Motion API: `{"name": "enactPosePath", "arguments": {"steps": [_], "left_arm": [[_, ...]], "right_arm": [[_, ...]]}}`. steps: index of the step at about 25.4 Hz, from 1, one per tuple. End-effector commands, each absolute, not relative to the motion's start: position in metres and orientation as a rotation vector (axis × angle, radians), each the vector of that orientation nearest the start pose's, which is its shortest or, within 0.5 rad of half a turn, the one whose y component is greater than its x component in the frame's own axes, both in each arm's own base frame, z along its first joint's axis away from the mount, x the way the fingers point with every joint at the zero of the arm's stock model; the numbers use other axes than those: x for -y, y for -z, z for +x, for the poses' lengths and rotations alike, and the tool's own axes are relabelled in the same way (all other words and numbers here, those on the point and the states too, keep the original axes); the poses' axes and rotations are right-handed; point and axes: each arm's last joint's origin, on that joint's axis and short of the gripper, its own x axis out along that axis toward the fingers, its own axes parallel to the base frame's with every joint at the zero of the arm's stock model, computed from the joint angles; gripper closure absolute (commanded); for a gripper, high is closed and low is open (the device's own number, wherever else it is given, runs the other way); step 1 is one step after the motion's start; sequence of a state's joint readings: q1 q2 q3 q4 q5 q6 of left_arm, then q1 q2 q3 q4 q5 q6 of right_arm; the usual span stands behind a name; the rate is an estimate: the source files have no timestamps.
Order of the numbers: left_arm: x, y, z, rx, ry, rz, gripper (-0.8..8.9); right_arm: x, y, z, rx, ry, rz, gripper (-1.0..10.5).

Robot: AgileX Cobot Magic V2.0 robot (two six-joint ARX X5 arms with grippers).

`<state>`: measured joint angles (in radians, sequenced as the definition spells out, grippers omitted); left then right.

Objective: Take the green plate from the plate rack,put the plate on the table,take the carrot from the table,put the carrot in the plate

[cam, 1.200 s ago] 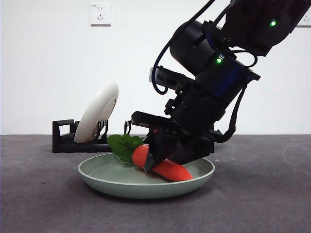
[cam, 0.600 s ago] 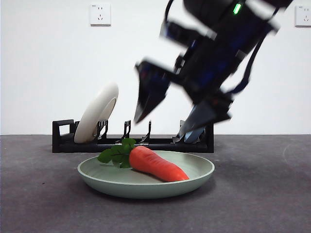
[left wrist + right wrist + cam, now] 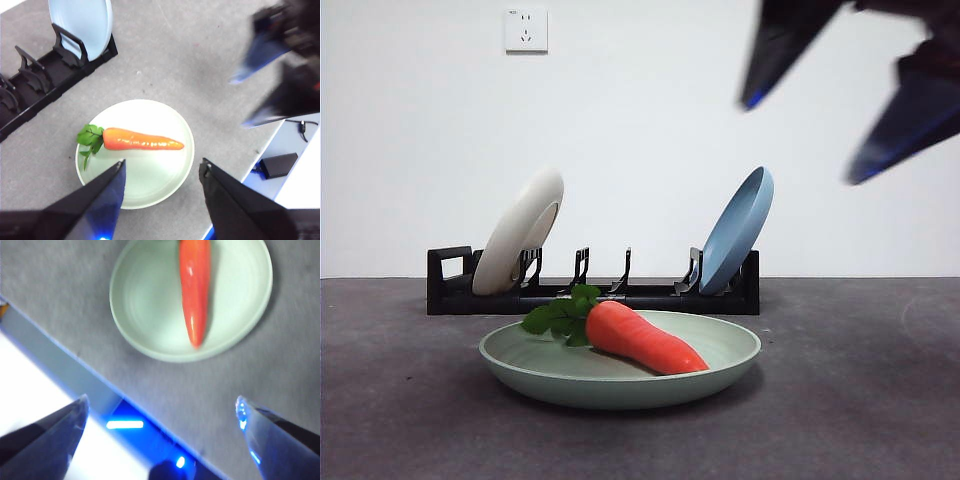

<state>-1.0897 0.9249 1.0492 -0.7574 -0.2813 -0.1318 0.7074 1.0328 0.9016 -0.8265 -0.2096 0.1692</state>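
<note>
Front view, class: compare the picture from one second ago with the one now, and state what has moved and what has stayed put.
The right claw let go of the carrot and rose up and to the right, away from the green plate; its jaws are now open, high in the corner. With the arm gone, the blue plate shows in the plate rack. Carrot, green plate, rack and cream-white plate stayed in place.

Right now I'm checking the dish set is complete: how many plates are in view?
3. A cream-white round plate leans in the black slotted rack near its looped end, a blue plate at the opposite end, and the sage-green plate lies on the table holding the orange carrot.
</note>
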Motion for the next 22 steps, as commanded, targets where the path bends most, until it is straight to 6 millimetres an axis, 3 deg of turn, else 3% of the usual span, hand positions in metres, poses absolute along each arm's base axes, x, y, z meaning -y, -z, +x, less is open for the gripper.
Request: {"name": "enactPosePath", "arguments": {"steps": [1, 5, 8, 9, 22], "left_arm": [[0.15, -0.347, 0.087, -0.552, 0.746, 0.292, 5.62], [0.15, -0.347, 0.087, -0.552, 0.746, 0.292, 5.79], [0.15, -0.347, 0.087, -0.552, 0.746, 0.291, 7.77], [0.15, -0.347, 0.087, -0.552, 0.747, 0.291, 8.36], [0.15, -0.347, 0.087, -0.551, 0.744, 0.291, 8.16]], "right_arm": [[-0.121, -0.282, 0.132, -1.038, -0.754, -0.093, 4.6], [-0.112, -0.289, 0.121, -1.019, -0.757, -0.082, 7.1], [-0.107, -0.294, 0.116, -0.987, -0.765, -0.072, 9.6], [-0.106, -0.295, 0.114, -0.977, -0.767, -0.07, 9.6], [-0.103, -0.299, 0.111, -0.952, -0.767, -0.06, 9.4]]}}
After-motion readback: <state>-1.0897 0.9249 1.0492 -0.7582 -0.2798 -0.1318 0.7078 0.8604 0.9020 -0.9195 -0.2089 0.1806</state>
